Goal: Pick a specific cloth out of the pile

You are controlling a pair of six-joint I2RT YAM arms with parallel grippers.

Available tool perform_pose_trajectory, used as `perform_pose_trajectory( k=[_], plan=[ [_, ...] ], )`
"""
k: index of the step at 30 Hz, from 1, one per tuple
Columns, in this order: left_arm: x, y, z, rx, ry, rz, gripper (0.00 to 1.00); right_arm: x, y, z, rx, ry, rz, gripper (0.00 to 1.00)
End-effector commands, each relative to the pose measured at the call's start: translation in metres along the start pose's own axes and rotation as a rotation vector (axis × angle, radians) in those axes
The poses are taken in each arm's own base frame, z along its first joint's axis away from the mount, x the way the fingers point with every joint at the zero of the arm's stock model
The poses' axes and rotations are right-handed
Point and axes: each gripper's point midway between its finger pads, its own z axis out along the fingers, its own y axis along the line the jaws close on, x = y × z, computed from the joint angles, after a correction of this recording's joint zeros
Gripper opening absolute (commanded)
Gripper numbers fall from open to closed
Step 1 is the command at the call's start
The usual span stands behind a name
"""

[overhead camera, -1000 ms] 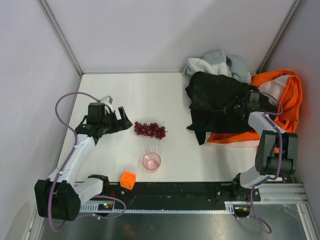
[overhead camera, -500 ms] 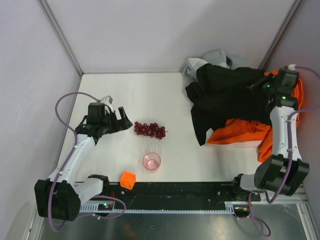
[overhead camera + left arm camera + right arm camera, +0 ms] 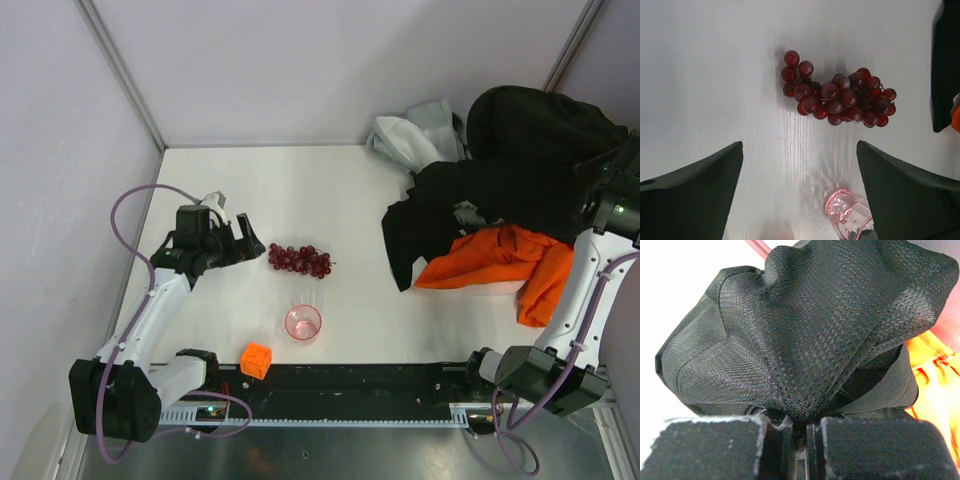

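The right gripper pinches a bunched fold of coarse mesh, the large black garment, which drapes over its fingers in the overhead view. The small cloth cannot be made out for certain in the pile. The left gripper is spread near glossy grapes.
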Motion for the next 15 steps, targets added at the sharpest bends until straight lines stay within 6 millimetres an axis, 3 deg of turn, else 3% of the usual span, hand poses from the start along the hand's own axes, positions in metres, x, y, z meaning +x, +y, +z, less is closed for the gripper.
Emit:
perform_pose_trajectory(
  k=[1,6,15],
  plan=[
    [-0.017,-0.012,-0.005,0.048,-0.038,0.021,1.00,-0.038,-0.002,-0.011,0.015,-0.154,-0.011,0.00],
    [-0.016,-0.012,-0.004,0.052,-0.034,0.020,1.00,0.029,-0.036,0.019,0.076,0.013,-0.015,0.00],
    [-0.015,-0.014,-0.005,0.064,-0.032,0.017,1.00,0.178,-0.108,0.059,0.249,0.366,-0.178,0.00]
  ],
)
